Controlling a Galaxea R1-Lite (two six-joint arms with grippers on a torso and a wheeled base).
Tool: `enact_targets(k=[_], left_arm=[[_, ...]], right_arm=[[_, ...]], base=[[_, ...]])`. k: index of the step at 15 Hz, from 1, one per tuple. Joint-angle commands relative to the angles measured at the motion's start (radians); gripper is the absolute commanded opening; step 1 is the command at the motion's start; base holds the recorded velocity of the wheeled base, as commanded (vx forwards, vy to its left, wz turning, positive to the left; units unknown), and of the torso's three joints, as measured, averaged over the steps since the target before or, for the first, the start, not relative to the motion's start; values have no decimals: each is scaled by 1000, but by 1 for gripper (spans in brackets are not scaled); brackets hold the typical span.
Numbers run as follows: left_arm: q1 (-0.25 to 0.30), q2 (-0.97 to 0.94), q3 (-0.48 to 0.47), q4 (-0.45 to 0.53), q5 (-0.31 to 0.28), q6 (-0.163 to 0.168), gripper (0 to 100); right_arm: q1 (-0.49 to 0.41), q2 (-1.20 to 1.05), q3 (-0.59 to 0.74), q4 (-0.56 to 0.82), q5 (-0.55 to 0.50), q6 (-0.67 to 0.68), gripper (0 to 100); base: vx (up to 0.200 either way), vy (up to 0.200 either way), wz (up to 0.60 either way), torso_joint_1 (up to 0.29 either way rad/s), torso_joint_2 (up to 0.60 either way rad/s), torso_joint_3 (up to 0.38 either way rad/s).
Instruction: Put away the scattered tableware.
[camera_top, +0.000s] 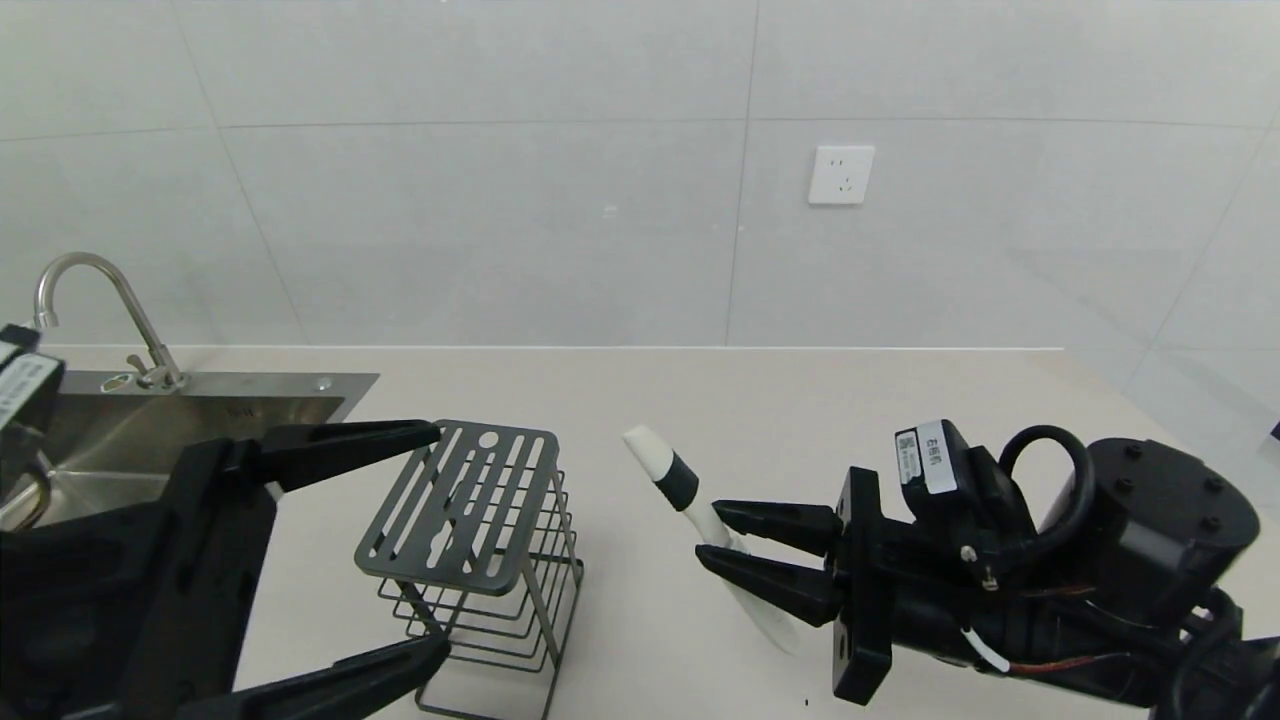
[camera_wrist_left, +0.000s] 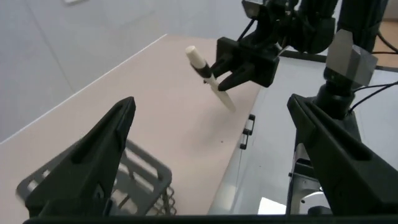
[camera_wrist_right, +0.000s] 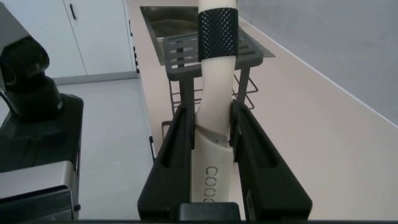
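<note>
Knife (camera_top: 662, 462) at frame centre, tilted over desk (camera_top: 800, 420), handle up so the blade can drop into a slot | right gripper (camera_top: 708, 535) fingers pinched on it near blade root | left gripper (camera_top: 440, 540) fingers spread wide by rack (camera_top: 460, 500), lower left — on the move, not steadying it

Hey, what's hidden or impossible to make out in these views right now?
Sink basin: head view, left gripper covers much of it; contents unknown.
Rack base: head view, cut by the edge and the left gripper's finger.
Knife blade end: right wrist view, cut off at the edge between the right gripper's fingers.
</note>
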Motion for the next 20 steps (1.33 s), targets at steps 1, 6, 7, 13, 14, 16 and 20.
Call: enact_targets(k=[1,6,7,13,14,16,20], left_arm=[[-62,170,-15,-104,6,0,100],[-87,342,-14,-365,71,-51,100],[-93,334,-12,-365,71,-82,100],[-156,366,-14,-368,71,-93,100],[-164,377,-17,-370,71,-93,100],[-164,419,-47,-377,71,-89,100],[-165,521,-126,-434,100,-94,100]], right_arm=[[-10,-3,-6,0,-5,1,0],[-56,-2,0,-26,-17,4,0],[-58,-2,-3,-28,-17,6,0],[-56,3,-4,-31,-17,15,0],[-56,5,-1,-47,-17,22,0],[-49,11,0,-84,-17,48,0],[-36,12,5,-103,-17,56,0]], base=[[0,0,0,0,0,0],[0,0,0,0,0,0],[0,0,0,0,0,0],[0,0,0,0,0,0],[0,0,0,0,0,0],[0,0,0,0,0,0],[0,0,0,0,0,0]])
